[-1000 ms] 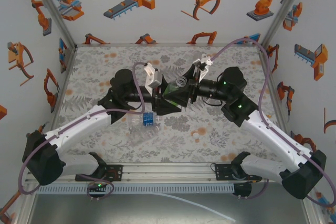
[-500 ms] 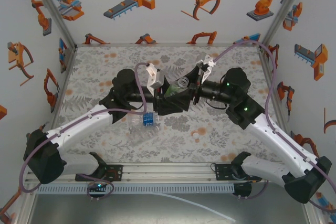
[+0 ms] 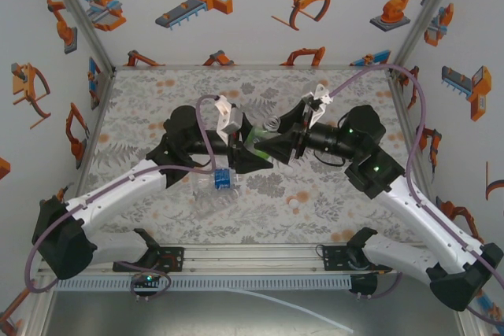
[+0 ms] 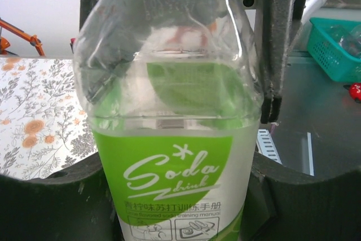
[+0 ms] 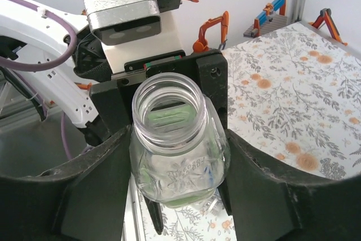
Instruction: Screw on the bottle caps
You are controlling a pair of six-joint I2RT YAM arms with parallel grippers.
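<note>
Bottle [image 4: 175, 139] tight in left tool [image 4: 183, 55], label [image 4: 169, 167] green; bare mouth [image 5: 168, 103] within right tool [image 5: 177, 156], grip unclear.

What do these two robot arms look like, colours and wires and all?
The left arm and right arm have white shells with chunky black joints. A purple cable loops along each. Each ends in a black two-fingered wedge, the left tool and right tool, topped by a white camera block. Small green lights glow on the right arm.

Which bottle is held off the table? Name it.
The green-labelled bottle, gripped by the left gripper; the blue-labelled bottle lies on its side on the table.
</note>
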